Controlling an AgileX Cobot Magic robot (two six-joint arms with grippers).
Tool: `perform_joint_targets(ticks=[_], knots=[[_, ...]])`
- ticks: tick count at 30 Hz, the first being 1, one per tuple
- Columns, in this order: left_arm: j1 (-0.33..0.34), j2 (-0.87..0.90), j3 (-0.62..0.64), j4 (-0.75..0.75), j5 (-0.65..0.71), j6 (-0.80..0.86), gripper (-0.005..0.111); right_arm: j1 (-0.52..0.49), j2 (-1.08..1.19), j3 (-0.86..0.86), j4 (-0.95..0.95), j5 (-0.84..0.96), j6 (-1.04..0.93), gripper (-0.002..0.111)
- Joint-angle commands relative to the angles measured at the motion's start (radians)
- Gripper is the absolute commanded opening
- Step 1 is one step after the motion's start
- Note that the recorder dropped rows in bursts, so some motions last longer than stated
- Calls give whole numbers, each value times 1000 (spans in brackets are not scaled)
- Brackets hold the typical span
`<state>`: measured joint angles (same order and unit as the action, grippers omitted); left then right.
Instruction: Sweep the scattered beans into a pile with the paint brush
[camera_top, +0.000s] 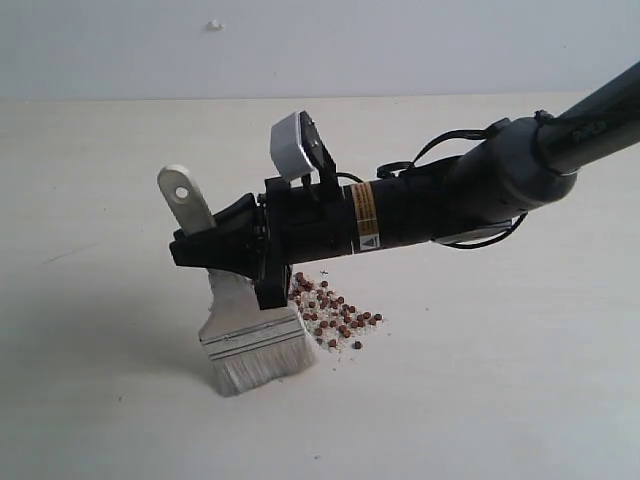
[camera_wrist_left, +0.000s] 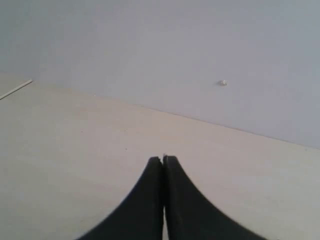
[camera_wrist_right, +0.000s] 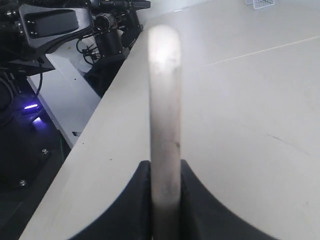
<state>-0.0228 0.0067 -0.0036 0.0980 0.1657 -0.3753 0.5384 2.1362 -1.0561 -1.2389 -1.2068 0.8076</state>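
The paint brush (camera_top: 250, 335) stands nearly upright near the table's middle, its off-white bristles on the surface and its handle end with the hole pointing up-left. My right gripper (camera_top: 205, 245) is shut on the pale wooden handle (camera_wrist_right: 165, 125), reaching in from the right. The beans (camera_top: 335, 315), small and reddish-brown, lie in a loose cluster just right of the bristles, mixed with whitish crumbs; part of the cluster is hidden behind the gripper. My left gripper (camera_wrist_left: 163, 161) is shut with nothing in it, over bare table, and does not show in the exterior view.
The pale table (camera_top: 500, 400) runs back to a grey wall. In the right wrist view the table edge (camera_wrist_right: 100, 125) drops off to dark equipment (camera_wrist_right: 50, 30) beside it. A small white speck (camera_wrist_left: 223, 83) sits on the wall.
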Motion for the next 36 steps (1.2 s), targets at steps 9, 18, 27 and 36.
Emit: perform_joint_targets(ticks=[9,18,27,36], knots=[[-6,-7,4,-4,-3,2,0,-97,89,-148,72,-14,48,0],[-6,-7,4,-4,-3,2,0,-105,-38,-199,-132,-14,390,0],[-6,-7,4,-4,-3,2,0,-158,-142,-169,-505,-14,345,0],[-6,-7,4,-4,-3,2,0,-168,-66,-167,-505,-14,460,0]])
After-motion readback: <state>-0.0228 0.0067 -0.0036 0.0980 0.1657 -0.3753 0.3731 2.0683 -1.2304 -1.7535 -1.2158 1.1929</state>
